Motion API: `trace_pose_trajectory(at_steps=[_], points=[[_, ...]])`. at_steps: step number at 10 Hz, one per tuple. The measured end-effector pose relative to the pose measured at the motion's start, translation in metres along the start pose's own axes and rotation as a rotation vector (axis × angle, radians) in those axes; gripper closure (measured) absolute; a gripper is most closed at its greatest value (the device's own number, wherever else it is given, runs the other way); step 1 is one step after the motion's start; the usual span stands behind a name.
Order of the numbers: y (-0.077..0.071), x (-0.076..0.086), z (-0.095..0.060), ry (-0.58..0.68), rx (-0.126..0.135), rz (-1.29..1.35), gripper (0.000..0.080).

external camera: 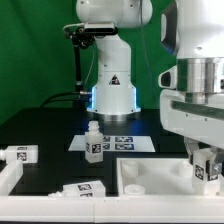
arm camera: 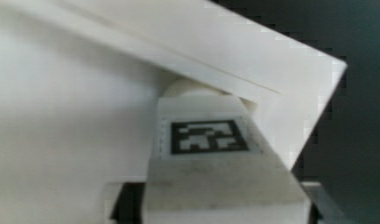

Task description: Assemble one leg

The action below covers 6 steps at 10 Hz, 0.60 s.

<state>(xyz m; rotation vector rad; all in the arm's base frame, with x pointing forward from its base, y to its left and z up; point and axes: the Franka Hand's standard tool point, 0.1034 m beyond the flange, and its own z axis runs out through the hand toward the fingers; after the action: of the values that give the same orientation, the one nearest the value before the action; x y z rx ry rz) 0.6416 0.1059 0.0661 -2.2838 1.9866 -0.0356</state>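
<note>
My gripper is shut on a white leg with a black-and-white tag. It holds the leg upright over the corner of the white tray-like tabletop at the exterior view's right. In the wrist view the leg sits between my gripper's dark fingers. The leg's far end is at the inner corner of the tabletop, by its raised rim. I cannot tell whether the end touches the corner hole.
Another leg stands upright in front of the marker board. One leg lies at the exterior view's left, and another lies near the front. The robot base stands behind, against a green backdrop.
</note>
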Motion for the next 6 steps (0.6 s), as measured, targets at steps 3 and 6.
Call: trace_pose_trajectory(at_steps=[3,6], points=[[0.0005,-0.0018,0.0001,0.001,-0.003,0.069,0.0513],[0.0008,-0.0043,0.0011,-0.003,-0.004,-0.417,0.0192]])
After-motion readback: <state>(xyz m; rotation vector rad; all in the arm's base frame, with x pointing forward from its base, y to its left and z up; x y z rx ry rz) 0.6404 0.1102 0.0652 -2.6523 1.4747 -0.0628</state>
